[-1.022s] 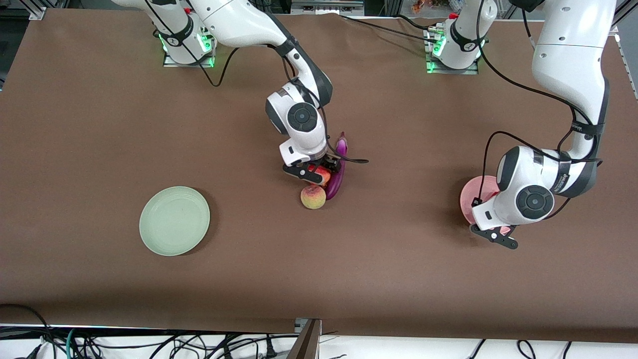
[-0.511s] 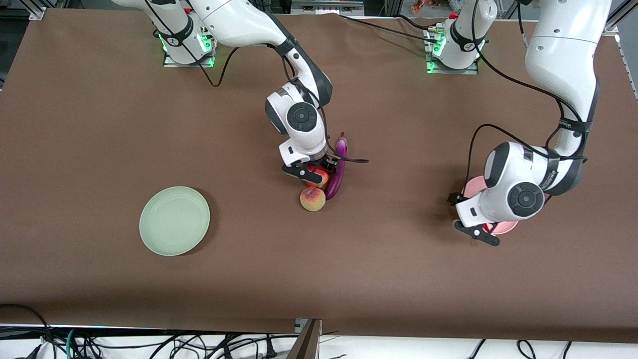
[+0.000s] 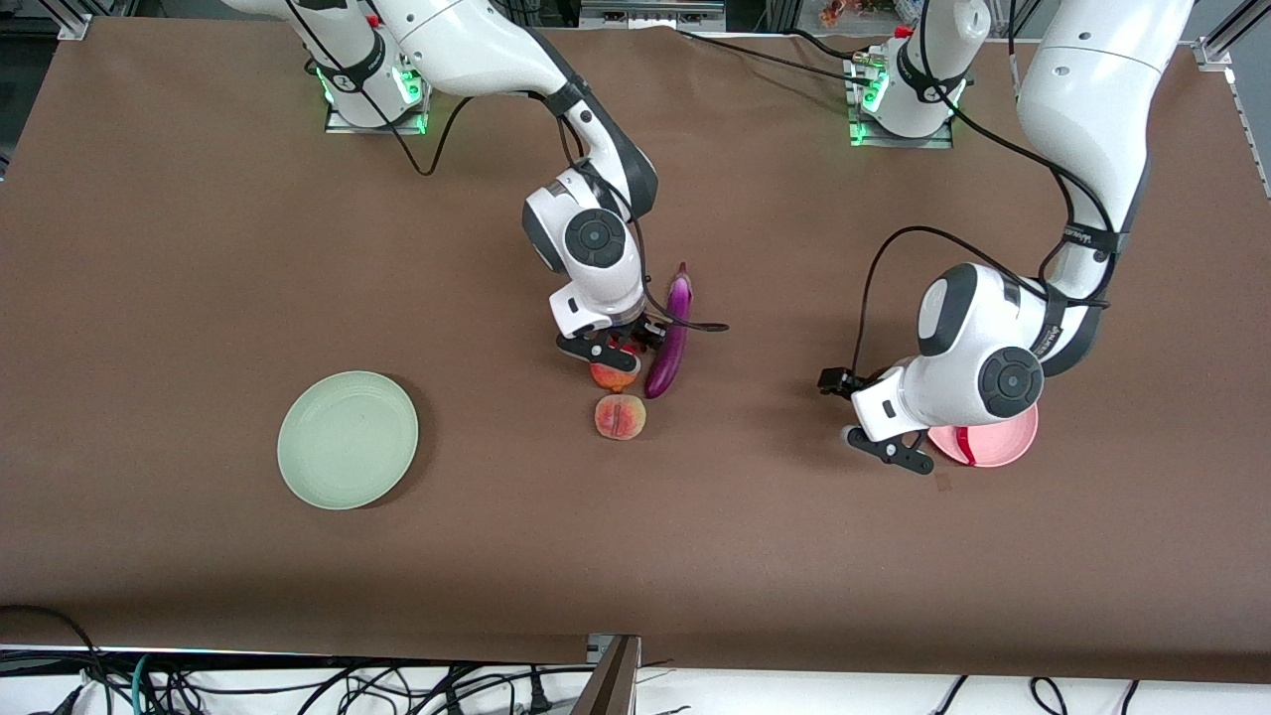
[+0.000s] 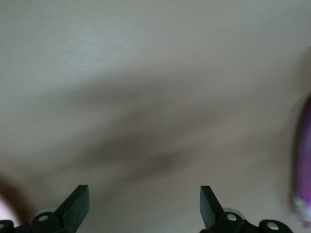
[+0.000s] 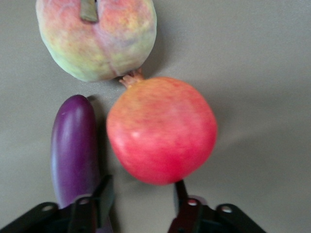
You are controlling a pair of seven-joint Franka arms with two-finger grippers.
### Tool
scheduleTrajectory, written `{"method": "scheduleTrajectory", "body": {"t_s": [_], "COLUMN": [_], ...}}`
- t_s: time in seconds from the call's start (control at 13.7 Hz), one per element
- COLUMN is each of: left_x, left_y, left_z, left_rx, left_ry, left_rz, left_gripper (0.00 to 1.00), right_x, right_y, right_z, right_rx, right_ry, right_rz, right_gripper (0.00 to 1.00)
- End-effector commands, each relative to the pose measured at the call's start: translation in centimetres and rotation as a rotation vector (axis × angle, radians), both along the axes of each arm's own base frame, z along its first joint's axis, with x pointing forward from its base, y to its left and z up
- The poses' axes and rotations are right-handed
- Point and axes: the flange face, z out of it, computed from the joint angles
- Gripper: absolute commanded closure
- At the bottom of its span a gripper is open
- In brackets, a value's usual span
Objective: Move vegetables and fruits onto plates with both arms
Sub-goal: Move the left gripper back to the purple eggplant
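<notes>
A glossy purple eggplant [image 3: 669, 348], a red fruit [image 5: 162, 130], a yellowish-pink peach [image 3: 621, 417], a mint green plate [image 3: 348, 439] and a pink plate [image 3: 998, 444] lie on the brown worktop [image 3: 199, 298].

No readable text

On the left arm [image 3: 1077, 238] a small line of light lettering runs along the black band of the forearm, and a second one sits on the band beside the wrist joint (both too small to make out). The right arm [image 3: 586, 248] shows only plain round caps with no marking on them. Neither the green plate [image 3: 348, 440] nor the pink plate [image 3: 998, 445] carries any print, and the fruit, the eggplant [image 3: 670, 343] and the brown surface [image 3: 199, 298] bear no label, number or sign.
</notes>
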Motion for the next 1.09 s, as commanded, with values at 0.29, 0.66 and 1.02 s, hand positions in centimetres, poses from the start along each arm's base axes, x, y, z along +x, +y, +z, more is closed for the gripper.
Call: {"method": "scheduleTrajectory", "body": {"t_s": [0.29,0.66,1.02], "left_x": [-0.8,-1.2,-1.9], "left_y": [-4.3,-8.7,-9.5], "left_z": [0.2,0.7,0.4], "left_rx": [-0.068,-0.108,-0.098], "left_ry": [0.012,-0.017,-0.008], "left_rz": [0.134,0.224,0.219], "left_gripper": [0.0,0.0,0.0], "right_x": [1.3,2.2,2.5], "right_y": [-1.0,-2.4,-3.8], "right_z": [0.6,0.2,2.0], "right_rx": [-0.062,-0.09,-0.135], "right_ry": [-0.057,-0.057,0.0], "right_rz": [0.089,0.166,0.207], "right_gripper": [0.0,0.0,0.0]}}
